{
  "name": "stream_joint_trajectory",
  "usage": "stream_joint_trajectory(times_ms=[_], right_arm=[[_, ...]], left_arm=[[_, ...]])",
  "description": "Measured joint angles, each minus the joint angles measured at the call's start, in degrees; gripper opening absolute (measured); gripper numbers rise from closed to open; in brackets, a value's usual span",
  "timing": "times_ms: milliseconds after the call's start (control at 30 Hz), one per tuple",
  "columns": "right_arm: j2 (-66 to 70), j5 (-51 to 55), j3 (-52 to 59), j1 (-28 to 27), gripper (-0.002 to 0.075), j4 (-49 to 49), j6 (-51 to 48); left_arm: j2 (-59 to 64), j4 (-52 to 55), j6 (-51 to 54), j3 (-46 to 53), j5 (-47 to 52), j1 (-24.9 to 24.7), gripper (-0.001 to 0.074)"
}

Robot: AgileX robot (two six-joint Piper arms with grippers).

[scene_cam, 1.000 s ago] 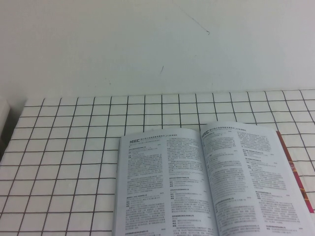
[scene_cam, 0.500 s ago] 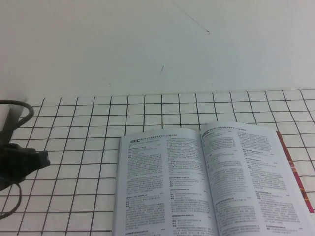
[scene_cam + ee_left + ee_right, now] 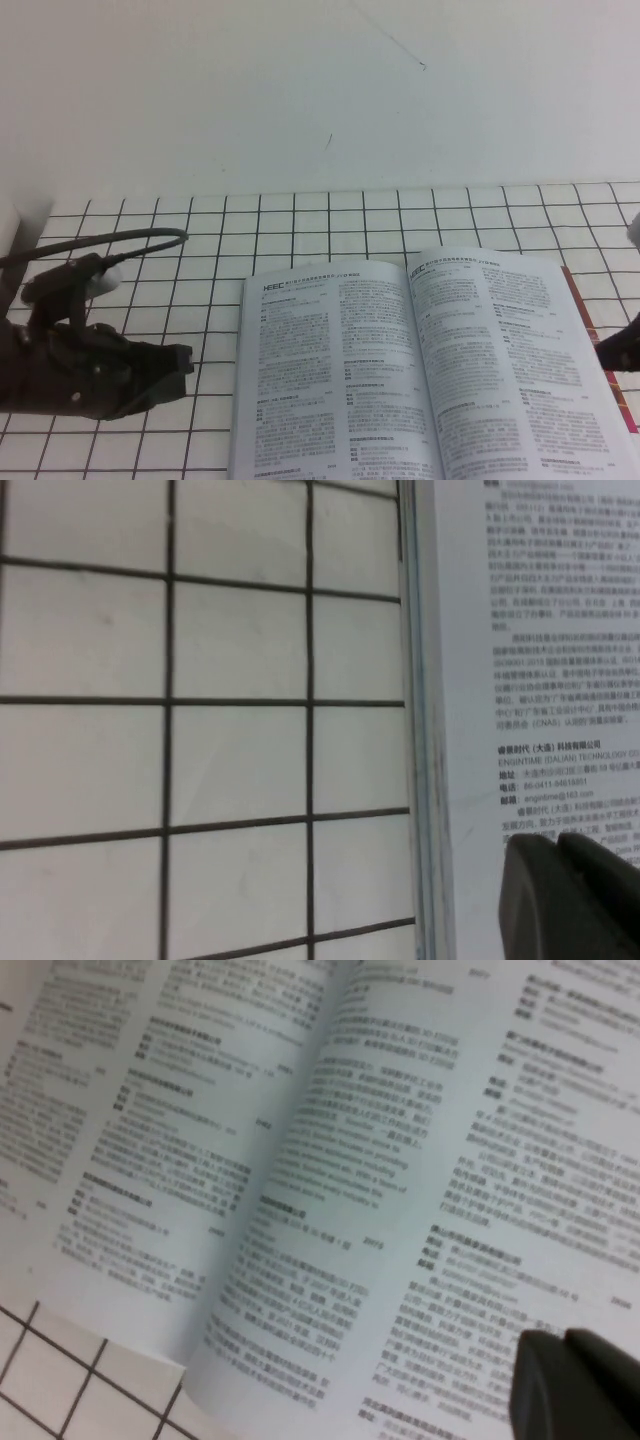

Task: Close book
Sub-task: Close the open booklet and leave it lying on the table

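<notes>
I log the white-paged book with a red cover edge [image 3: 340, 370] as open, lying flat with its pages up on the white, black-gridded bench [image 3: 150, 250], near side, right of centre. Both pages carry dense columns of black print. The gutter runs far to near. The red edge shows along the right side.

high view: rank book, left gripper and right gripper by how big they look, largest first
1. book, open, lower centre-right.
2. left gripper, lower left, beside the book.
3. right gripper, right edge, mostly cut off, so its rank is unsure.
</notes>
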Motion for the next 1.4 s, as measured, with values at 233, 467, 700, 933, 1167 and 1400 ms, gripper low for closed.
stream_joint_trajectory(times_ms=[233,467,700,933,1167,1400], right_arm=[[9.18,-4.94,0.0,10.1,-0.0001,-10.22,6.25],[16.88,-7.21,0.0,11.02,-0.0001,-15.06,10.46],[20.96,-8.36,0.0,11.02,-0.0001,-15.21,10.46],[23.71,-8.36,-0.35,11.02,-0.0001,-15.21,10.46],[24.28,-7.88,-0.72,11.02,-0.0001,-15.21,9.96],[24.28,-7.78,-0.72,11.02,-0.0001,-15.21,9.72]], left_arm=[[10.65,-11.04,8.37,0.0,0.65,0.0,-0.0003],[14.88,-16.61,11.67,0.0,0.23,0.0,-0.0003],[16.6,-20.39,16.51,-0.1,-2.65,0.0,-0.0003],[17.98,-21.21,19.79,-0.1,-4.9,0.0,-0.0003],[18.02,-25.26,25.09,-0.1,-5.96,0.0,-0.0003],[18.02,-29.03,28.8,-0.1,-7.56,0.0,-0.0003]])
